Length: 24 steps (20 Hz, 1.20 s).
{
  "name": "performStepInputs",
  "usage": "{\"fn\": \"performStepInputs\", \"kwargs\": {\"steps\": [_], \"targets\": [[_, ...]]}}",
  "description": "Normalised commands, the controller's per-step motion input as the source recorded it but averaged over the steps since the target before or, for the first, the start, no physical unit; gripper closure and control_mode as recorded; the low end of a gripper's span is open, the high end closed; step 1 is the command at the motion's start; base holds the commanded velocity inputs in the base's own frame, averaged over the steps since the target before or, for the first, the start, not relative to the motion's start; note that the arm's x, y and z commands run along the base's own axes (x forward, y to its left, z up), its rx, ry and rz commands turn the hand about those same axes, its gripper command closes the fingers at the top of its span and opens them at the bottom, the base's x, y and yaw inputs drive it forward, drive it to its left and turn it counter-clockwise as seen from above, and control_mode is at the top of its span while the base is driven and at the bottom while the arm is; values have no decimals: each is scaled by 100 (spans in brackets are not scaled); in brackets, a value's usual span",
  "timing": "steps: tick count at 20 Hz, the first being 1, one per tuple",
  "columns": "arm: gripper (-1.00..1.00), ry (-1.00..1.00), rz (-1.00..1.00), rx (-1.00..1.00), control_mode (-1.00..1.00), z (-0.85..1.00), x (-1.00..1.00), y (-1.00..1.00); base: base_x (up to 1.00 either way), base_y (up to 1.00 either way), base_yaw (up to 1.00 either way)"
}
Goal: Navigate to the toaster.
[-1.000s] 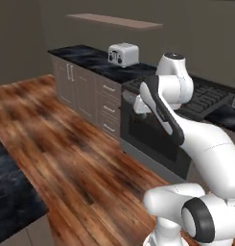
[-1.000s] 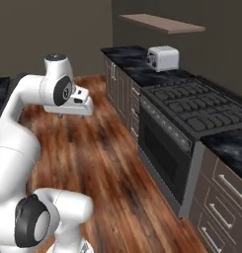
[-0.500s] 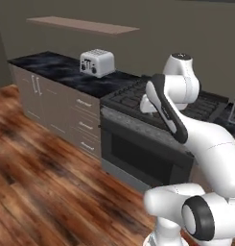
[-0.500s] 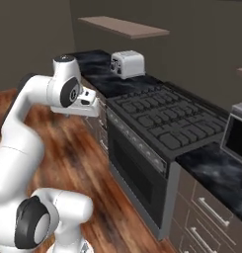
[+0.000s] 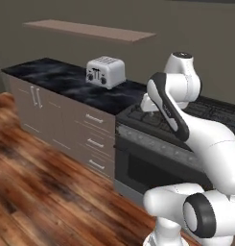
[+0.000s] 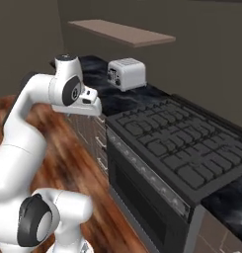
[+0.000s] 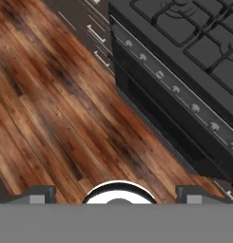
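The toaster (image 5: 105, 71) sat on the dark marbled counter (image 5: 52, 79) under a wooden wall shelf (image 5: 90, 30), just left of the black stove (image 6: 181, 153), knobs facing out toward the wood floor (image 5: 37, 192). The gripper (image 7: 116, 192) hung over the floor in front of the oven door (image 7: 160, 128), fingertips spread wide apart, holding nothing.

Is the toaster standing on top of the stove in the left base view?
No, the toaster stands on the dark marble counter, to the left of the stove.
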Motion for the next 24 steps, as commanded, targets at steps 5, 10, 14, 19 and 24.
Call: {"fn": "performStepInputs", "kwargs": {"steps": [5, 10, 14, 19, 24], "targets": [[-100, 0, 0, 0, 100, 0, 0, 0, 100, 77, -22], [-100, 0, 0, 0, 100, 0, 0, 0, 100, 77, -32], [-100, 0, 0, 0, 100, 0, 0, 0, 100, 69, -37], [-100, 0, 0, 0, 100, 0, 0, 0, 100, 66, -39], [-100, 0, 0, 0, 100, 0, 0, 0, 100, 64, -45]]}}
